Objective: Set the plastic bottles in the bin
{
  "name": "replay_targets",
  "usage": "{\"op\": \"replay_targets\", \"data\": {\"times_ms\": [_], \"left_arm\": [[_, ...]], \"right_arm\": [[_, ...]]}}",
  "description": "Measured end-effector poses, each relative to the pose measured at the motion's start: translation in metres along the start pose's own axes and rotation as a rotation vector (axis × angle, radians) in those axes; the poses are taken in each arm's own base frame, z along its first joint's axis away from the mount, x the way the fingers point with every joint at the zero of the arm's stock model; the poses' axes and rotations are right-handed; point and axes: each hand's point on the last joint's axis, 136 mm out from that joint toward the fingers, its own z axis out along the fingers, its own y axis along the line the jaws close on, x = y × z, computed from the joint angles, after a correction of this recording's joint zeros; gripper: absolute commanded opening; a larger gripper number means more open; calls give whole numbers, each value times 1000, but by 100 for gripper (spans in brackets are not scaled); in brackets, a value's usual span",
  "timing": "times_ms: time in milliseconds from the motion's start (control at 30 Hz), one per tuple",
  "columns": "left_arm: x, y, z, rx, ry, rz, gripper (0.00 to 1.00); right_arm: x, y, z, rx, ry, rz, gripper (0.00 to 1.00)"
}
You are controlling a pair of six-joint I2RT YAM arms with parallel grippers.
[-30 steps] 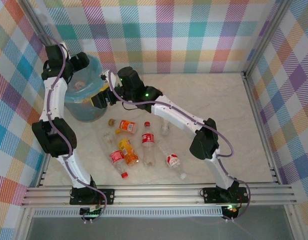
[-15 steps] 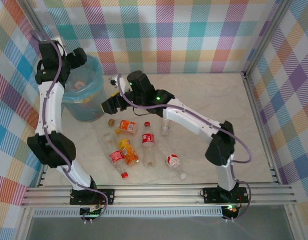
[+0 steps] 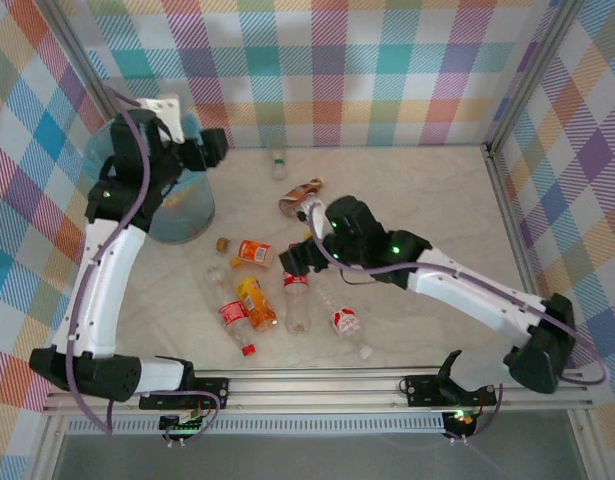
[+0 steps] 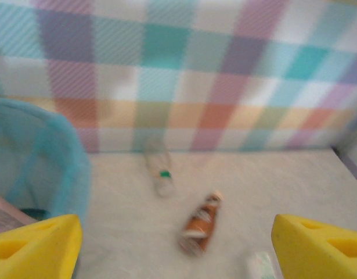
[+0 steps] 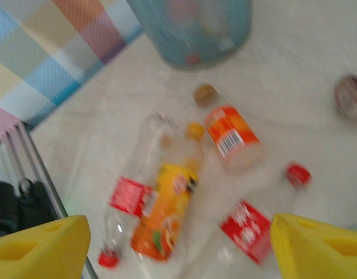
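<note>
We see the bin [image 3: 192,215], lined with a blue bag, at the far left of the table [image 3: 437,200], close to the checked wall. Something pinkish [image 4: 7,212] lies inside it, too blurred to name. The left claw [image 4: 177,249] hangs by the bin's right side, and its yellow fingers [image 4: 36,244] stand wide apart with nothing between them. Two bottles lie on the far part of the table, apart from the rest. One is a clear bottle [image 4: 158,174] with a green band near the far wall, and the other is a brown bottle [image 4: 200,224] a little nearer and to the right.

The right claw [image 5: 178,250] hovers above the main cluster, left of the table's middle. Its jaws are also wide and empty. Under it lie an orange-label bottle [image 5: 233,136], a yellow bottle [image 5: 163,215], a red-label bottle [image 5: 123,203] touching the yellow one's left side, and a red-capped bottle [image 5: 245,226] to the right. One more bottle [image 3: 344,320], clear with a red label, lies at the cluster's near right edge. A small brown round piece [image 5: 205,93] sits between the bin and the orange-label bottle. All these bottles lie on their sides on the table, outside the bin
</note>
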Motion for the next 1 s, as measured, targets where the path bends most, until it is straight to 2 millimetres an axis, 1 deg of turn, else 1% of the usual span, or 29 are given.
{"op": "replay_targets", "data": {"times_ms": [133,200,300,433,500,600,733,867,1000], "left_arm": [[44,-49,-12,134,89,47,84],[68,-69,-18,191,135,70,84],[104,-92,-24,261,212,100,84],[154,-118,-29,335,328,140,84],[174,-126,-32,358,381,164,84],[197,-130,-37,373,444,189,84],[213,-128,-36,367,483,194,85],[225,-124,-35,353,513,197,85],[229,-121,-35,343,521,200,85]], "right_arm": [[56,-22,-19,78,82,40,81],[83,-31,-26,109,127,64,81],[120,-43,-31,146,195,101,80],[157,-53,-31,176,271,138,80],[168,-56,-30,186,297,151,80],[179,-59,-28,195,326,158,81],[190,-62,-19,202,373,164,81],[199,-64,-8,205,416,168,81],[212,-67,3,213,469,174,81]]}}
